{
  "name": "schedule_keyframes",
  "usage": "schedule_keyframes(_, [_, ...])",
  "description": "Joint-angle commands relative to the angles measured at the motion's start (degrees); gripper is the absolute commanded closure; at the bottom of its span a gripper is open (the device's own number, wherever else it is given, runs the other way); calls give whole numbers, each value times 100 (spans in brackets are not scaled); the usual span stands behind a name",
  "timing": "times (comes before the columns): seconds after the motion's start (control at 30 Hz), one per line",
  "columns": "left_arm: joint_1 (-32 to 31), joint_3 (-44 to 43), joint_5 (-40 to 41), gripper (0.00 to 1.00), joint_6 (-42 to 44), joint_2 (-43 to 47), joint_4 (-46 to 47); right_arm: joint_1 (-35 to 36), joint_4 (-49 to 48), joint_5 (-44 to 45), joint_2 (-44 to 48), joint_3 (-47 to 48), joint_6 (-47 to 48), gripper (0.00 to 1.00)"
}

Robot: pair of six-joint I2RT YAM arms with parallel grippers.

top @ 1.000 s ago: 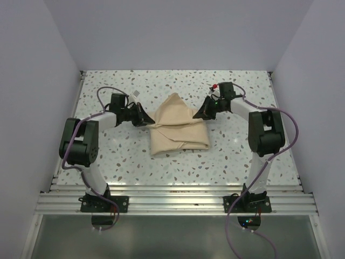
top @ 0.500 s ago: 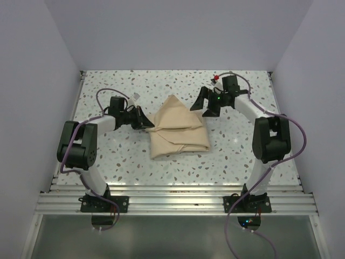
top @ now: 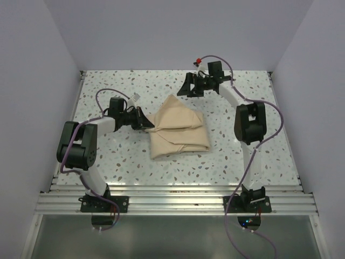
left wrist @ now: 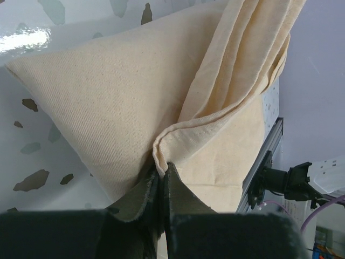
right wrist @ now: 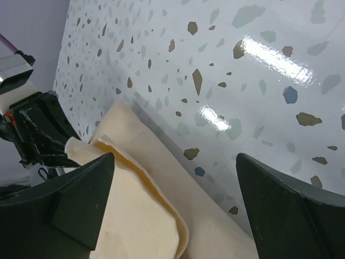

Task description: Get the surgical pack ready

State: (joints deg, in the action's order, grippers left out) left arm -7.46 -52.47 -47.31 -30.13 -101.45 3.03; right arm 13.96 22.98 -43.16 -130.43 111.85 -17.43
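The right gripper (top: 187, 87) has withdrawn, jaws open; the left gripper (top: 146, 123) jaws still pinch the wrap sheet (top: 178, 129); its right fold looks finished.

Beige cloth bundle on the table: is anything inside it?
Only folded cloth layers show on the beige cloth bundle; nothing pokes out. Anything inside is covered, so I cannot tell. The left tool pinches one folded edge.

The wrap sheet (left wrist: 97, 97) is matt woven tan cloth (fine twill), on a glossy speckled table (right wrist: 259, 81).
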Motion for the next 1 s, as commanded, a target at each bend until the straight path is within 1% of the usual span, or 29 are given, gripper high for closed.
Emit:
schedule_keyframes(0.0, [43,193,125,93,350,-94,-127,116,4,-903,-271,556,460,1])
schedule_keyframes(0.1, [35,167,99,94,306,-121,-118,256,-337,-1212,-237,347,303,2])
schedule_keyframes(0.2, [35,123,90,93,271,-112,-92,415,-409,-1379,-281,285,275,7])
schedule_keyframes(0.37, [35,-17,55,93,262,-173,-162,573,-637,-1274,-202,135,83,14])
schedule_keyframes(0.47, [35,-61,38,93,244,-208,-162,573,-619,-1213,-149,170,-58,17])
schedule_keyframes(0.5, [43,-71,38,93,244,-209,-162,582,-628,-1213,-141,170,-128,21])
schedule_keyframes(0.53, [35,-71,38,93,244,-209,-162,565,-559,-1134,-106,179,-199,22])
schedule_keyframes(0.63, [35,-44,11,93,218,-209,-127,564,-944,-1256,113,-162,-620,21])
schedule_keyframes(0.77, [35,-27,-50,93,200,-252,-74,538,-1033,-1493,211,-313,-709,19])
schedule_keyframes(0.83, [35,-18,-59,93,192,-244,-65,521,-1277,-1634,307,-444,-927,16])
schedule_keyframes(0.97, [35,-44,-77,93,200,-244,-83,494,-1594,-1906,483,-656,-1104,15])
